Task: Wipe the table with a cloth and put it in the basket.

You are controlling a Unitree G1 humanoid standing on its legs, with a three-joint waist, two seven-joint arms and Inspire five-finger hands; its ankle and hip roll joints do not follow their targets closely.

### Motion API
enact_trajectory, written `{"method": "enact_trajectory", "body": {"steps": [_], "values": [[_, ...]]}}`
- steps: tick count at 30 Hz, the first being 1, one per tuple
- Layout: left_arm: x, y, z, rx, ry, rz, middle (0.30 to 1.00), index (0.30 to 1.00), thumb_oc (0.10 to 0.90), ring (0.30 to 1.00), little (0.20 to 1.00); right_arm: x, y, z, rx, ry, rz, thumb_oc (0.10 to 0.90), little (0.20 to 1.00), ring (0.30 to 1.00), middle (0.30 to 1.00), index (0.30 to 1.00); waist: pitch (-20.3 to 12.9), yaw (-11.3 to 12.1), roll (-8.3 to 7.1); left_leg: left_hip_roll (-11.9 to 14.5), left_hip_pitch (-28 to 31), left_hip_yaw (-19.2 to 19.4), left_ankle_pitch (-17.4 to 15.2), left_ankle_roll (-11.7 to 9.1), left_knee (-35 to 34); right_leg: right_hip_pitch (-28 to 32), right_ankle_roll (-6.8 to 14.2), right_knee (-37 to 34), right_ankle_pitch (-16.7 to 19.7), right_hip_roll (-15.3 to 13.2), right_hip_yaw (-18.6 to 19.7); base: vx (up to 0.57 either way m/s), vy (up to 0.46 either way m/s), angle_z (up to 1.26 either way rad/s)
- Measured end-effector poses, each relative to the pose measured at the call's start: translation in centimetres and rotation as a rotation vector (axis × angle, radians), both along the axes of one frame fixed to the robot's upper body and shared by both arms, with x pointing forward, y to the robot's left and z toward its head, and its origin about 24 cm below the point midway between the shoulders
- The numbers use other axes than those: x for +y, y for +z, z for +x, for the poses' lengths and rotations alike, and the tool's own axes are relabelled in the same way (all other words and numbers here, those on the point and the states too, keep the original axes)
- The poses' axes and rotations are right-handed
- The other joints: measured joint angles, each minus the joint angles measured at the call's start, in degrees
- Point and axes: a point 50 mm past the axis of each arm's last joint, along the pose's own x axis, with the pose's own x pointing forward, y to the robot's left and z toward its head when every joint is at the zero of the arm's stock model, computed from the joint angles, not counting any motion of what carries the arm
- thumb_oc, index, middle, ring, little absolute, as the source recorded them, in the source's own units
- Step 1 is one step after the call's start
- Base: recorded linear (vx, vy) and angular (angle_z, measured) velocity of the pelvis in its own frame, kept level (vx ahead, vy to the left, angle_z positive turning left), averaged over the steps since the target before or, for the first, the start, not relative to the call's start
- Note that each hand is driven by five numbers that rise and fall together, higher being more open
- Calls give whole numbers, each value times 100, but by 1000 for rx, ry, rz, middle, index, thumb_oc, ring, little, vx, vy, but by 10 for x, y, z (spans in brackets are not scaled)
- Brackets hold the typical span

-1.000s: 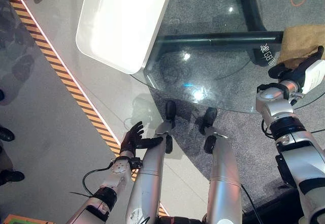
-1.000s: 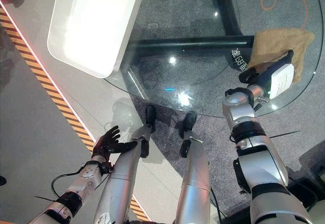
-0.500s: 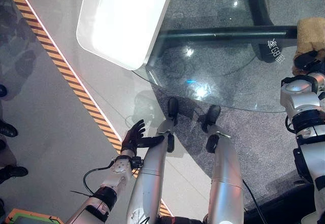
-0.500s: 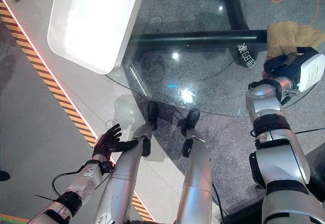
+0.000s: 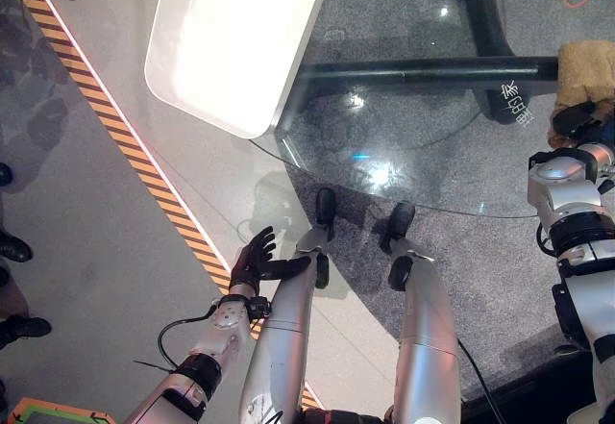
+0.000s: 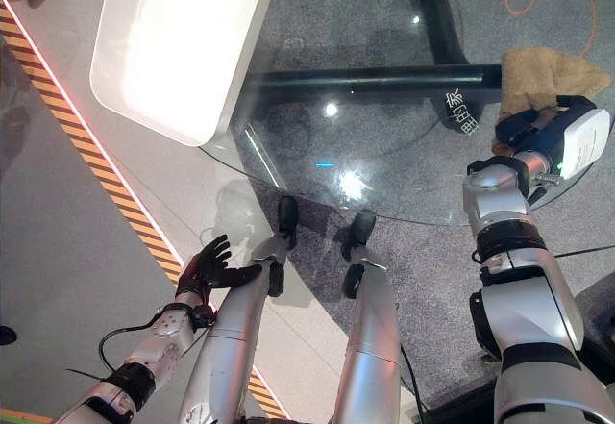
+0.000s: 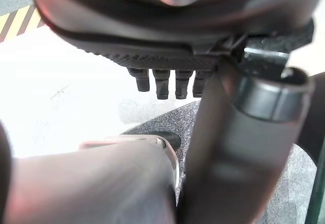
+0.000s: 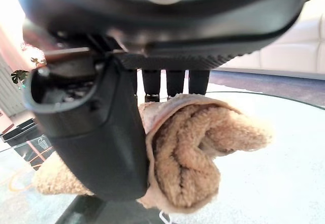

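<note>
Two robot hands are yours to track, taken from left to right. Your left robot hand (image 6: 213, 268) hangs low by the robot's side over the pale grey floor (image 5: 86, 241), fingers straight and spread, holding nothing. Just beyond it on the floor runs the orange-and-black striped warning tape (image 5: 144, 169). Up and slightly to the left of that hand sits the white rounded block with a glossy top (image 6: 173, 39), its corner overlapping the rim of the round clear glass bench (image 6: 384, 155). Through the glass you see the dark metal bench frame (image 6: 384, 80) and grey carpet. At the far right, your right robot hand (image 6: 538, 131) is over the bench's right edge, its fingers and thumb curled round the tan fluffy terry cloth (image 8: 193, 153). The wrist view shows the cloth bunched in folds inside the grip. More of it spreads on the glass just beyond the fingers.
</note>
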Motion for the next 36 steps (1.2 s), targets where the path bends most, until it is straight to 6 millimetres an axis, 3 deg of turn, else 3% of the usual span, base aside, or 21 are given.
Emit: {"method": "enact_trajectory", "body": {"steps": [14,18,29,36], "values": [[3,-2,-1,15,18,-4,900,900,800,900,900,15,0,4,-8,155,-14,100,200,300,300,300,1,-118,3,39,75,-12,-1,1,-6,94,-16,-6,-7,56,-36,7,42,-1],[2,-4,-2,25,21,-5,900,900,800,900,900,35,-3,8,-21,240,-9,100,200,300,300,300,3,-119,5,73,163,-34,0,0,-20,181,-57,-37,-34,97,-72,6,16,0],[-2,-4,-1,22,29,-26,900,900,800,900,900,117,7,23,-44,546,-19,100,200,300,300,300,-2,-66,17,117,204,-272,67,-99,-123,300,-159,-83,-95,135,-332,6,13,7],[-6,-4,-1,22,19,-28,900,900,800,900,900,123,8,24,-28,560,-15,100,200,300,300,300,-3,-27,20,110,268,-276,77,-112,-197,335,-172,-93,-112,126,-333,0,2,1]]}}
